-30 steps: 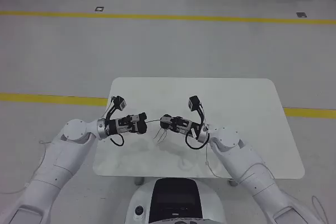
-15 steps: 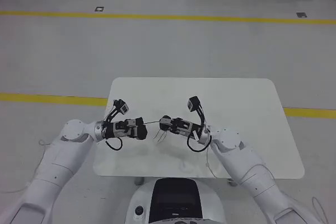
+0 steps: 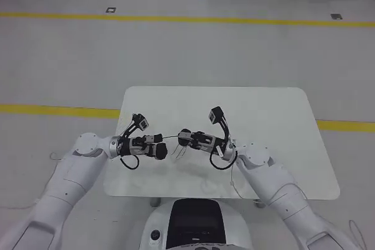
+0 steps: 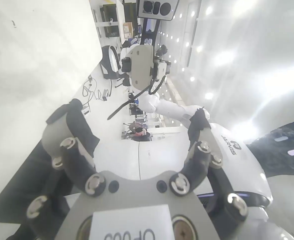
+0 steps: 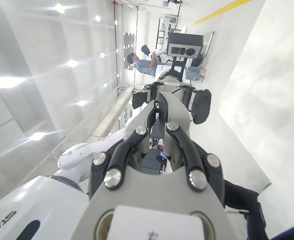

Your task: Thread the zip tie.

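White table [image 3: 269, 125]; yellow floor tape [image 3: 175, 19], perhaps.

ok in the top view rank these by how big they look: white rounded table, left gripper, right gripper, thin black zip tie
1. white rounded table
2. left gripper and right gripper, alike, so tied
3. thin black zip tie, a mere hairline

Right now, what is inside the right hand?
The right hand is shut on a black zip tie; its free end points toward the open left hand. The fingers cover the clamped part.
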